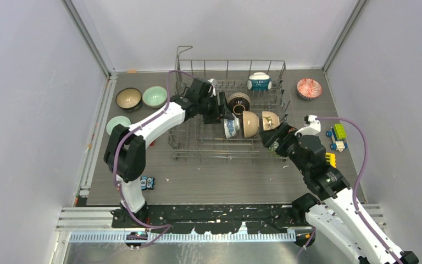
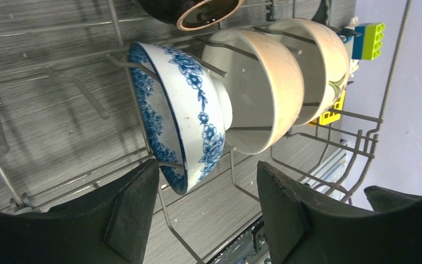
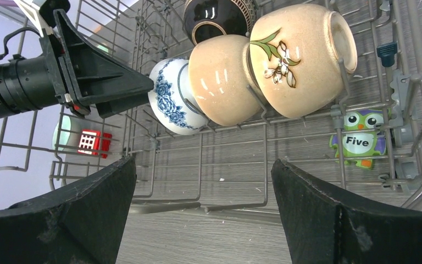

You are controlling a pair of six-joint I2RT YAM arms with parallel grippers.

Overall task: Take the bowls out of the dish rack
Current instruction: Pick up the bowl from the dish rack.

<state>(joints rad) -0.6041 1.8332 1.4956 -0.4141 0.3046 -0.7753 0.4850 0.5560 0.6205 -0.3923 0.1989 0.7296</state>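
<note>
**Handling.** The bowls are judged to be rigid glazed ceramic, fairly light, slippery, and liable to chip against wire. A hold is best taken across the rim wall, with one finger inside and one outside. The bowl should be lifted clear of the tines before it is swung away.

**Appearance and position.** The blue bowl is white with a blue floral band. It is stood on edge between tines at the middle of the rack. A plain cream bowl is nested against its right side, and a flowered bowl is nested against that. A dark bowl is lodged just behind the row. A teal bowl is placed at the far side.

**Grippers.** The left gripper is released, with its jaws set astride the blue bowl's rim; no clamping is seen. The right gripper is spread wide and empty, just right of the row.
</note>
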